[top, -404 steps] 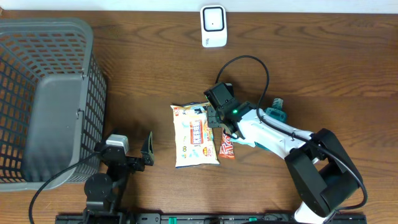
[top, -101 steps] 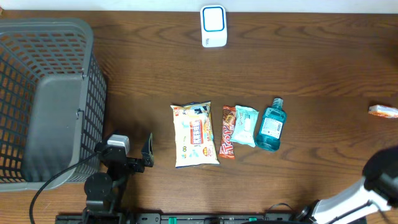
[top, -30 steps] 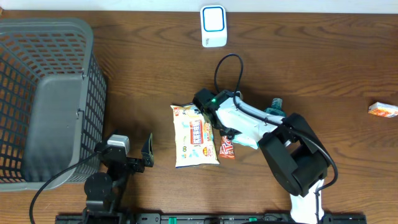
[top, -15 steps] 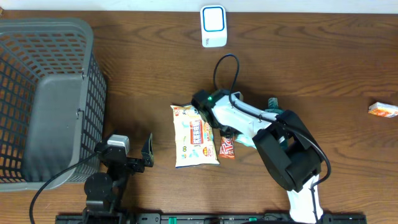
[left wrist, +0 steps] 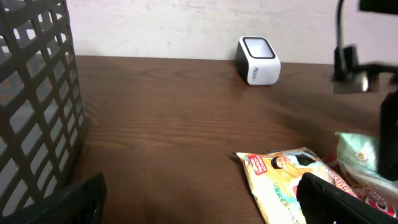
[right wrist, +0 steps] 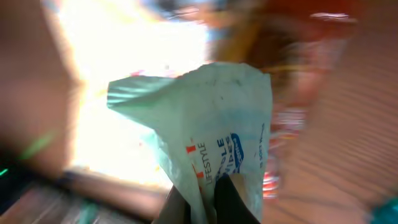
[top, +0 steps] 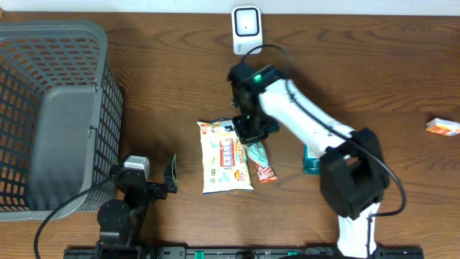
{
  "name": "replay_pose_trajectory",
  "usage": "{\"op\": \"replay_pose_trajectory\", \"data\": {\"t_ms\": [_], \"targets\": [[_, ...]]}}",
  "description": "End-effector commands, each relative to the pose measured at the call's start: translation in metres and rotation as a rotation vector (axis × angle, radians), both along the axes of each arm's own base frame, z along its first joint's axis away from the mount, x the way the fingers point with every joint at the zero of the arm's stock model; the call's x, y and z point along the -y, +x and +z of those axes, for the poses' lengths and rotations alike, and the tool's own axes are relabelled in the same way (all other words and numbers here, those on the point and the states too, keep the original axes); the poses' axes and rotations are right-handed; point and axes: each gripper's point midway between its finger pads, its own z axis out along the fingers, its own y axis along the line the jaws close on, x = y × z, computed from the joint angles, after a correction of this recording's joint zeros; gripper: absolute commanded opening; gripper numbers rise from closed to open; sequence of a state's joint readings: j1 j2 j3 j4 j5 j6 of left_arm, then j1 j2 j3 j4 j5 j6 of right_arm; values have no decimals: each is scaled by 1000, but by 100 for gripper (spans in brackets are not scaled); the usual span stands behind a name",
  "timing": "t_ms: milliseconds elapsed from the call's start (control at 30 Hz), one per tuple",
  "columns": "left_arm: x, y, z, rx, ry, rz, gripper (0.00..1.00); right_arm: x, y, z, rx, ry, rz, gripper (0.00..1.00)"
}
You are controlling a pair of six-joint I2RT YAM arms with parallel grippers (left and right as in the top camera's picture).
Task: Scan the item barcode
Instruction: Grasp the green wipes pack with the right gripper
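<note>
My right gripper (top: 253, 134) is shut on one end of a pale green wipes pack (top: 256, 152), held off the table between the snack bag and the candy bar. In the right wrist view the pack (right wrist: 211, 124) hangs crumpled from my pinched gripper (right wrist: 200, 190), with blue lettering facing the camera. The white barcode scanner (top: 246, 30) stands at the table's far edge; the left wrist view shows the scanner (left wrist: 257, 59) too. My left gripper (top: 149, 184) rests open near the front edge, empty, its fingers (left wrist: 79, 200) spread wide.
A yellow snack bag (top: 226, 164) and a red candy bar (top: 264, 172) lie mid-table. A blue bottle (top: 310, 164) is partly hidden by my right arm. An orange packet (top: 442, 127) lies far right. A grey mesh basket (top: 54, 108) fills the left side.
My right gripper closed on the wipes pack and lifted it left, off its spot beside the bottle. The right arm swung up toward the scanner. The left arm stayed still.
</note>
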State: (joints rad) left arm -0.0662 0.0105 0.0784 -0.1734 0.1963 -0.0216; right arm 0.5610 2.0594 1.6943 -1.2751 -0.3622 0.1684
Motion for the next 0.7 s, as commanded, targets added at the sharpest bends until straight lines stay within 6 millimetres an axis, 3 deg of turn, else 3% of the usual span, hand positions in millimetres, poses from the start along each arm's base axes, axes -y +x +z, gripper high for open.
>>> {"op": "replay_pose_trajectory", "data": {"t_ms": [0, 233, 400, 500, 667], "targets": [[-1, -1, -13, -33, 16, 4, 98, -40, -14, 55, -81, 515, 151, 1], [-1, -1, -13, -34, 16, 4, 98, -46, -16, 93, -135, 942, 139, 1], [-1, -1, -13, -34, 16, 4, 98, -52, -18, 135, -256, 1218, 29, 1], [-1, -1, -13, -34, 16, 4, 98, -53, -21, 136, -375, 1160, -60, 1], [-1, -1, -13, -34, 16, 4, 98, -53, -24, 136, -400, 1148, -74, 1]]}}
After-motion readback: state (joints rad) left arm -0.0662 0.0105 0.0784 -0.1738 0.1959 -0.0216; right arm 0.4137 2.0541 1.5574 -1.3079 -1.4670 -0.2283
